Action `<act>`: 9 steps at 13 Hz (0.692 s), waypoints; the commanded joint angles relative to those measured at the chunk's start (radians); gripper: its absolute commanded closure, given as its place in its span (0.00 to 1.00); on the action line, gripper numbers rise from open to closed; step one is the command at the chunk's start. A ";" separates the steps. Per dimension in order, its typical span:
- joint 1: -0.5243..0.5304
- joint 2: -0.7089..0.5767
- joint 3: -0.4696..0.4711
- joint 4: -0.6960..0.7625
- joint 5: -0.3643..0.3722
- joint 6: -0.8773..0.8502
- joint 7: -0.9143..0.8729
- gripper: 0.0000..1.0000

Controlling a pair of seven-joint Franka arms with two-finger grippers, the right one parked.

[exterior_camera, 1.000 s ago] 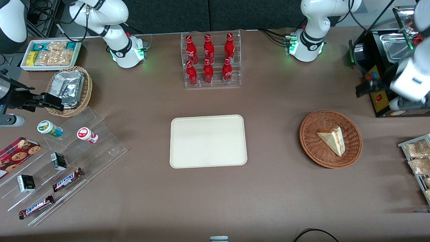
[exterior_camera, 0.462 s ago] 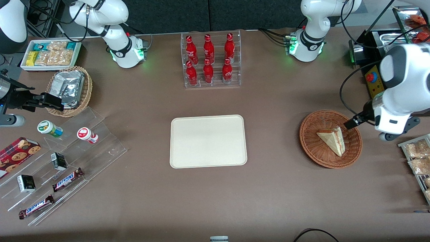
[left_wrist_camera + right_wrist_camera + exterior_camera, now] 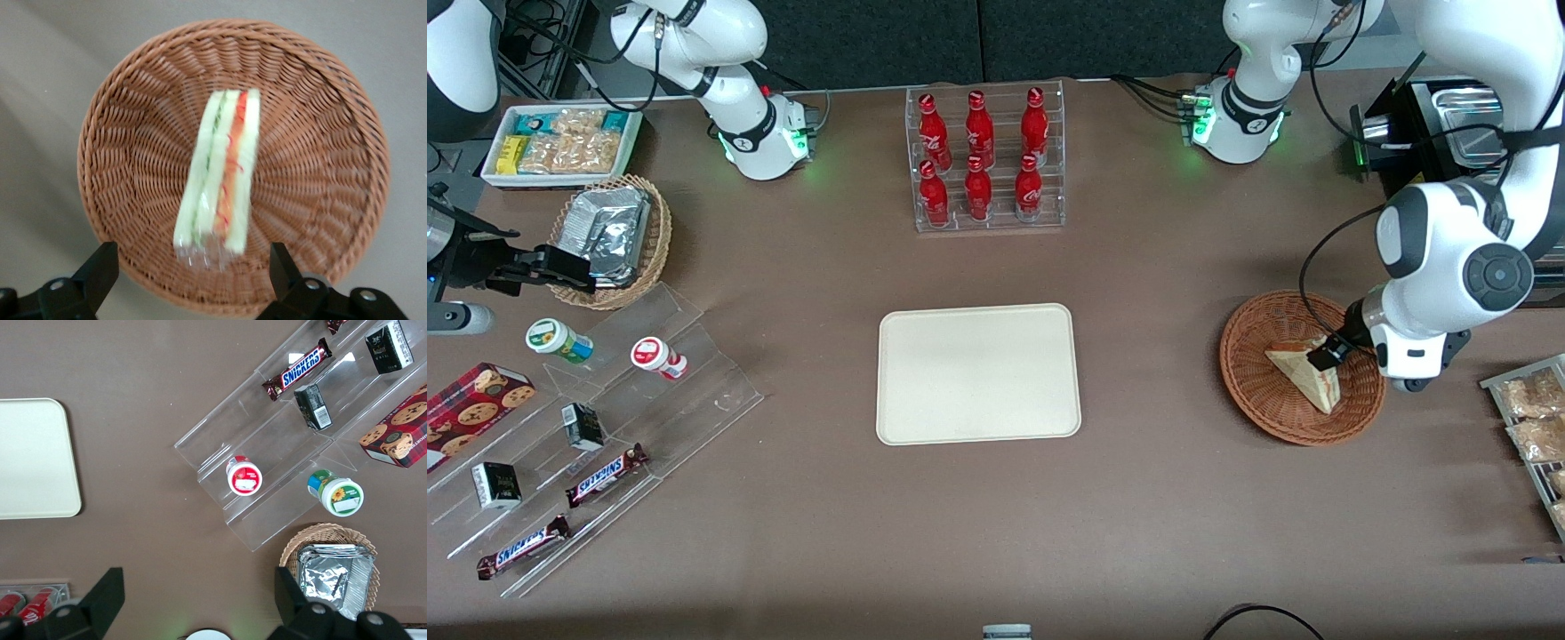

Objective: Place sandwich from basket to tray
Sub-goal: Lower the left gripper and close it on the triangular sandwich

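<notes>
- Wicker is the landmark: the basket (image 3: pixel 1303 366) is shallow, round and reddish-brown, and it sits on the brown tabletop (image 3: pixel 1156 498) toward the working arm's end.
- Sandwich (image 3: pixel 1303 372) lies inside the basket, a pale bread wedge resting on the weave, clear of the rim all round.
- Gripper (image 3: pixel 193 277) hangs above the basket with its jaws spread wide and holding nothing. Neither finger touches bread or weave.
- Key relation, judged from the wrist view: the cut edge of the sandwich (image 3: pixel 220 173), with its red, orange and green layers, faces up toward the camera. The long axis runs away from the jaws, roughly crosswise to the line between the fingertips, and the near end of the wedge falls between them.
- Judgement: a straight descent would put one finger on each bread face, so little or no wrist turn looks necessary.
- Edges: the basket rim is low. Its wall nearest the fingers is the likeliest thing to be struck on the way down.
- Tray (image 3: pixel 978 373) lies well apart from the basket, toward the parked arm's end, with its surface bare.
- Open tabletop lies between basket and tray; no object stands in that stretch.
</notes>
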 commanded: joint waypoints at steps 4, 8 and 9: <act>0.004 0.113 0.006 -0.011 -0.021 0.144 -0.019 0.00; 0.002 0.176 0.004 -0.011 -0.028 0.207 -0.020 0.11; 0.002 0.180 0.004 -0.011 -0.028 0.210 -0.019 0.57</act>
